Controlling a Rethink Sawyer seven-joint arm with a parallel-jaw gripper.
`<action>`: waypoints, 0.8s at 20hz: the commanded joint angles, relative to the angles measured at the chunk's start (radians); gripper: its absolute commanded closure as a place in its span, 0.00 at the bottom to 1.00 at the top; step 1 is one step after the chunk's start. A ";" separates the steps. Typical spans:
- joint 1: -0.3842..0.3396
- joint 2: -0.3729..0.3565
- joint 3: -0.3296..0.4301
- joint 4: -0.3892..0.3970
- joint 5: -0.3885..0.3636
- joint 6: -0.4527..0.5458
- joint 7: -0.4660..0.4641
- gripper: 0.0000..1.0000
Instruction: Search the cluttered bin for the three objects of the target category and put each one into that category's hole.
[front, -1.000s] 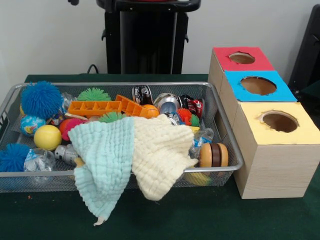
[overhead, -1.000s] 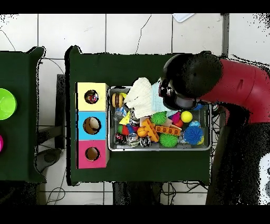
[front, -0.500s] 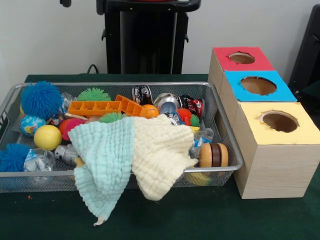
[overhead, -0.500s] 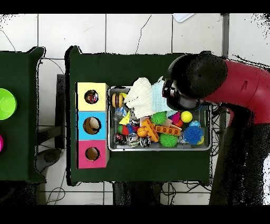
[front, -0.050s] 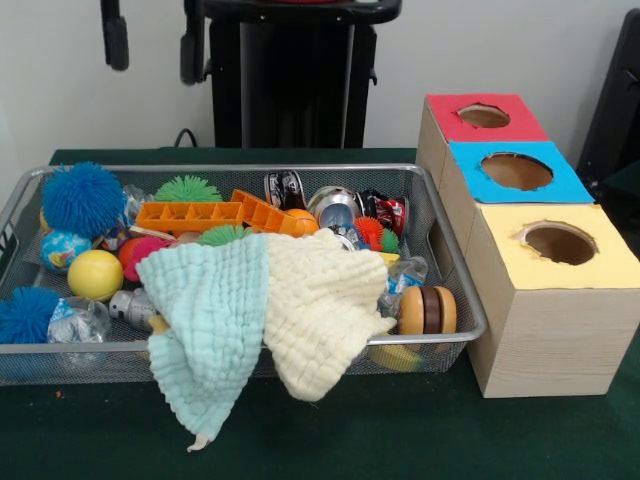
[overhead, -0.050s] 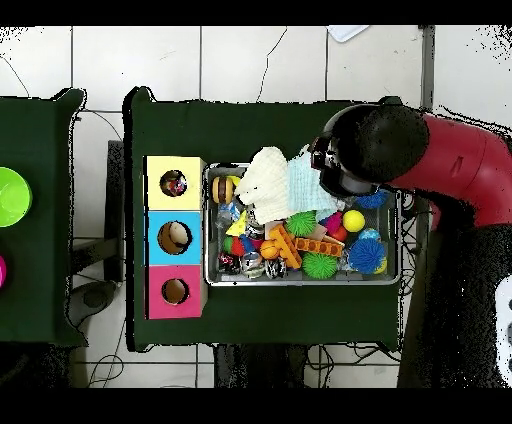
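Note:
My gripper (front, -0.050s: 152, 40) hangs open high above the front part of the wire bin (front, -0.050s: 230, 168), its two black fingers (front, -0.050s: 115, 38) well apart and empty. In the bin, a mint cloth (front, -0.050s: 205, 320) and a cream cloth (front, -0.050s: 315, 305) drape over the front rim. Around them lie blue fuzzy balls (front, -0.050s: 82, 197), a yellow ball (front, -0.050s: 95, 274), an orange tray (front, -0.050s: 190, 214), crushed cans (front, -0.050s: 335, 205) and a toy hamburger. From overhead, the red arm (overhead, -0.050s: 450, 165) and the gripper hide part of the bin (overhead, -0.050s: 206, 230).
Three joined boxes stand to the right of the bin, each with a round hole: red top (front, -0.050s: 445, 115), blue top (front, -0.050s: 470, 170), yellow top (front, -0.050s: 620, 265). Overhead, the blue box's hole (overhead, -0.050s: 175, 236) shows something pale inside. A green bowl (overhead, -0.050s: 10, 196) sits on a separate table.
The gripper has come down into the front view: only a tip showed at the top edge before, now both fingers hang there. The bin's contents have not moved.

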 joint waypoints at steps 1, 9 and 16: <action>-0.038 0.132 0.090 0.098 -0.008 -0.130 -0.066 0.00; -0.043 0.169 0.085 0.087 -0.010 -0.178 -0.067 0.00; -0.020 0.190 0.060 0.047 -0.039 -0.136 -0.068 0.00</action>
